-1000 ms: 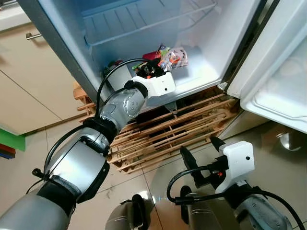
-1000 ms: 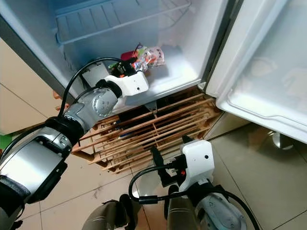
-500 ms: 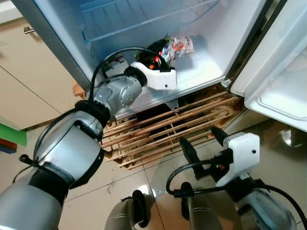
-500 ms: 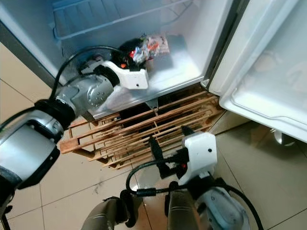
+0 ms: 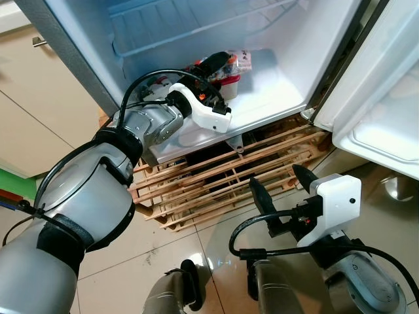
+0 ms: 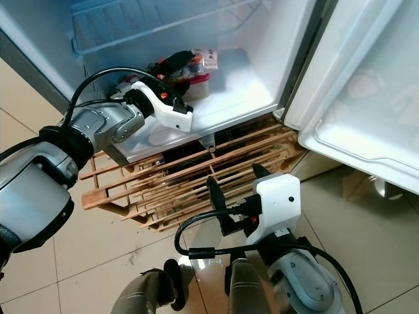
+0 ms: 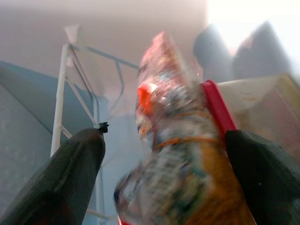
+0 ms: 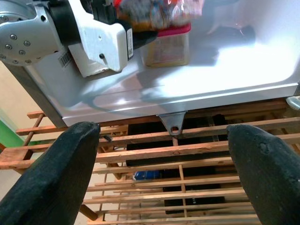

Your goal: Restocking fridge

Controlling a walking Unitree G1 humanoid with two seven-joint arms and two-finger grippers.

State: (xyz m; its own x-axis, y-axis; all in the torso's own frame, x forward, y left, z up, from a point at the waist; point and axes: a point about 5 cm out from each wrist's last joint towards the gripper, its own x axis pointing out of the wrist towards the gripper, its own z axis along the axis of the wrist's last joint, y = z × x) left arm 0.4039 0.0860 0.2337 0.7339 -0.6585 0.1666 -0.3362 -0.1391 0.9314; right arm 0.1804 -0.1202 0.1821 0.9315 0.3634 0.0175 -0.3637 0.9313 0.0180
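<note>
Our left end effector (image 5: 219, 65) reaches into the open fridge (image 5: 275, 39) with its fingers closed around a crinkly snack packet (image 6: 196, 60), held just above a red-lidded container (image 6: 198, 84) on the fridge floor, toward 12 o'clock from us. We judge the packet light, soft and slippery, best pinched mid-body, and its long axis runs from about 8 to 2 o'clock. Our right end effector (image 5: 281, 196) hangs spread wide and empty at 5 o'clock above the wooden pallet (image 5: 216, 176).

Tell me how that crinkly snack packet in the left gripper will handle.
The snack packet looks like thin clear film, so probably floppy and light. Resting atop the red-lidded container, it may slide off. Left gripper spans it.
</note>
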